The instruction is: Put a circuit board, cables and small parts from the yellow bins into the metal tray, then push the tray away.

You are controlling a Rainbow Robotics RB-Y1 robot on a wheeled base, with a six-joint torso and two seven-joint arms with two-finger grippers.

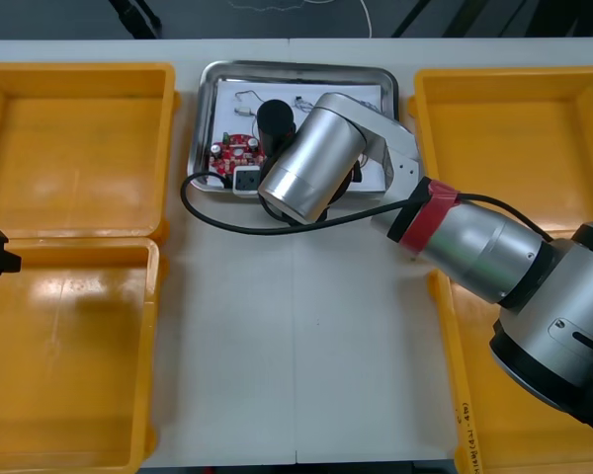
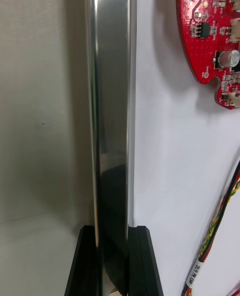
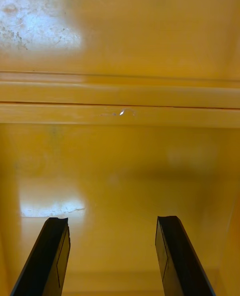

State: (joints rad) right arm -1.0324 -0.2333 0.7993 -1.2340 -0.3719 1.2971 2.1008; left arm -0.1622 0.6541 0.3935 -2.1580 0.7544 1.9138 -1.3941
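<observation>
My right pincer [image 2: 114,231] squeezes the metal tray [image 2: 112,101] rim, upper middle. It could slip, or the hanging black cable [image 1: 217,219] could catch. My left pincer [image 3: 112,222] hangs spread wide, far left.

Bright overhead light. I log white glare on yellow bin [image 3: 47,23]; mirror streaks along metal tray [image 2: 112,101] rim.

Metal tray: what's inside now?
Red circuit board, small metal parts, red and yellow cable. Right gripper grips the tray rim; its arm covers the middle. Left gripper: over a yellow bin.
</observation>
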